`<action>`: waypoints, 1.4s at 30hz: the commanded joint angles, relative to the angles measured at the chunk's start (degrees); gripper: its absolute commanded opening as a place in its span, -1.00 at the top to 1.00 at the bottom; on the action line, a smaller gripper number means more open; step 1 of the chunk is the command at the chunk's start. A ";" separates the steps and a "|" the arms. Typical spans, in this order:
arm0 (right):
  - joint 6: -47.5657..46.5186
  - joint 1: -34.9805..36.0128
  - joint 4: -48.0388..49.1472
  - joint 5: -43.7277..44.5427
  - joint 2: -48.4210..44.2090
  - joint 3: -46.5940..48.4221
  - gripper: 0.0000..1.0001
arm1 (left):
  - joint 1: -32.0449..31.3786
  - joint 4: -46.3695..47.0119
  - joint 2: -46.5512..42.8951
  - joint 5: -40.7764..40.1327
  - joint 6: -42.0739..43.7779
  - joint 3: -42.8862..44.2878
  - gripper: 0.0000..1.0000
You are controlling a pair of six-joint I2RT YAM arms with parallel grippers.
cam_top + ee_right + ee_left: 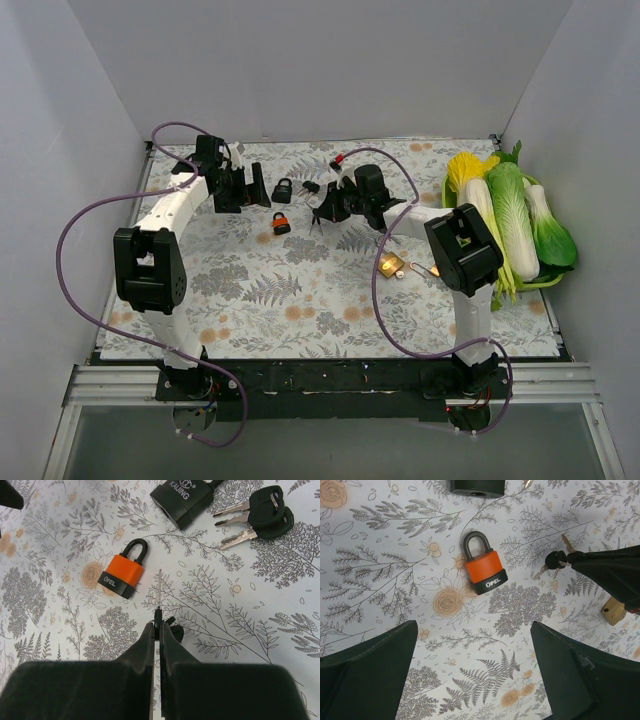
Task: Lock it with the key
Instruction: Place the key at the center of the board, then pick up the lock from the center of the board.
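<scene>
The small orange padlock with a black base and dark steel shackle [121,573] lies flat on the leaf-patterned bench [300,300], between the two grippers. In the overhead view its long axis runs roughly from near to far, with the shackle toward the far wall and the black base toward the arms. The shackle looks seated in the body.

The right gripper [159,627] is pinched tight on a thin silver key [159,592]. The blade sticks straight out beyond the fingertips, seen edge-on. It points past the padlock's right side, close to it but not touching. The tip is aimed away from the padlock's base.

The left gripper [473,630] hangs above the orange padlock with its jaws spread wide and nothing between them.

Farther back lie a black rectangular padlock [187,497] and, just beside it, a bunch of black-headed keys [265,512]. A small brass padlock [390,264] sits nearer the right arm.
</scene>
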 commanded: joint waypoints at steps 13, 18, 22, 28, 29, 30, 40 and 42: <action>-4.21 0.72 0.07 -0.40 2.70 5.16 0.16 | 1.62 -0.64 -1.39 4.66 0.10 1.19 -0.96; -8.51 0.02 -6.53 -1.55 -1.77 7.11 -0.08 | 2.15 0.41 -2.09 7.91 0.01 2.07 -0.96; -12.38 -1.56 -14.52 -1.90 -10.45 3.60 -0.15 | 2.41 1.55 -3.06 9.76 -0.25 3.04 -0.96; -21.44 -4.11 -30.78 5.64 -25.83 -8.52 -0.44 | 2.76 5.94 -8.51 8.19 0.01 1.55 -0.96; -21.88 -4.55 -31.58 8.97 -27.87 -10.45 -0.48 | 2.85 6.30 -9.03 7.14 0.10 2.16 -0.97; -22.75 -4.73 -32.89 10.48 -29.98 -14.47 -0.60 | 2.94 6.39 -9.39 6.17 0.54 2.77 -0.96; -32.33 -7.71 -38.88 15.24 -41.51 -26.20 -0.82 | 3.29 12.86 -15.09 7.73 -1.47 -0.55 -0.96; -34.27 -8.15 -40.20 15.59 -40.37 -25.68 -0.82 | 3.29 15.43 -17.82 8.53 -2.18 -3.10 -0.96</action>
